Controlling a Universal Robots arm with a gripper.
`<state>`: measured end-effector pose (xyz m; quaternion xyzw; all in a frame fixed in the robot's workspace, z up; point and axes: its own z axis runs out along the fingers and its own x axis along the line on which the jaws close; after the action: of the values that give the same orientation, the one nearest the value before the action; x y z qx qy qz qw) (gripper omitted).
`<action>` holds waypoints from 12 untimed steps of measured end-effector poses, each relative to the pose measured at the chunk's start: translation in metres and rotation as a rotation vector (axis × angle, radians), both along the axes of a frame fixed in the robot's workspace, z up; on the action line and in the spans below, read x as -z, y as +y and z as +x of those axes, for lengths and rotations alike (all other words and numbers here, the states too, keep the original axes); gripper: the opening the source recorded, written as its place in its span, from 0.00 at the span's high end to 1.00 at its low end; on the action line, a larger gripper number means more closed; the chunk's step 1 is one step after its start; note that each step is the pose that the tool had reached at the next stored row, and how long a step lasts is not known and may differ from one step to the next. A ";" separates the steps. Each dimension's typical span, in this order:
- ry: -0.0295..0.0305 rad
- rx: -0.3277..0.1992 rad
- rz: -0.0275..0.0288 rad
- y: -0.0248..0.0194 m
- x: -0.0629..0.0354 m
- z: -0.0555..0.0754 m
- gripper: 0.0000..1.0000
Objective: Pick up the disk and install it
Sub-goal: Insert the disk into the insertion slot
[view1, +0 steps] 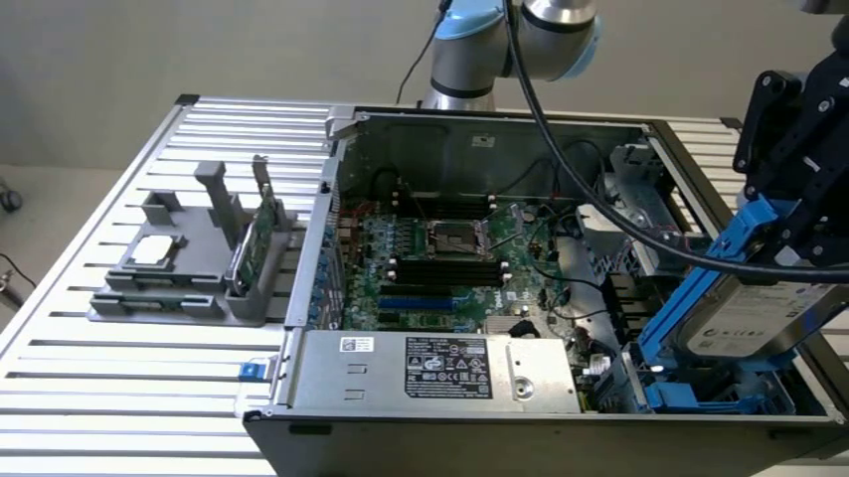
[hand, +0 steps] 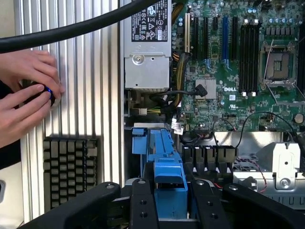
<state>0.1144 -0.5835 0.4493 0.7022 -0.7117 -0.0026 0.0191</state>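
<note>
Gripper (view1: 780, 221) fingers (hand: 143, 202) are pressed against the two sides of the disk (view1: 757, 318), pinching the upper end of its blue carrier. In the wrist view the carrier juts out between them.

In the exterior view the disk hangs at 4 o'clock of the open case (view1: 531, 427), over the drive bay (view1: 690, 397) in that corner. Its long axis runs from 7 o'clock up to 1 o'clock, steeply tilted. The lower end dips among the bay's blue rails, though contact cannot be judged. The broad face is silver-grey metal with a white printed label and is turned toward the camera. The blue frame runs along the edge on its 10 o'clock side.

The case's front rim lies just beside the disk's lower end at 6 o'clock. A black cable (view1: 597, 189) sweeps in from 11 o'clock, crossing above the case interior to the gripper.

Farther off, the power supply (view1: 438, 373) sits at 9 o'clock of the disk and the motherboard (view1: 438, 258) at 10 o'clock. Well apart at 9 o'clock, a grey fixture (view1: 199, 288) stands on the slatted table (view1: 106, 397). In the wrist view a person's hands (hand: 24, 95) rest on the table near a keyboard (hand: 69, 174).
</note>
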 end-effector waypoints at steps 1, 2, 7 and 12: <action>0.0000 0.000 -0.0001 -0.0001 0.0005 0.000 0.67; 0.0000 0.000 -0.0001 -0.0002 0.0013 0.000 0.67; 0.0000 0.000 -0.0001 -0.0009 0.0045 0.000 0.67; 0.0000 0.000 -0.0001 -0.0014 0.0084 0.000 0.67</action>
<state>0.1144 -0.5849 0.4409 0.7022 -0.7117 -0.0026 0.0191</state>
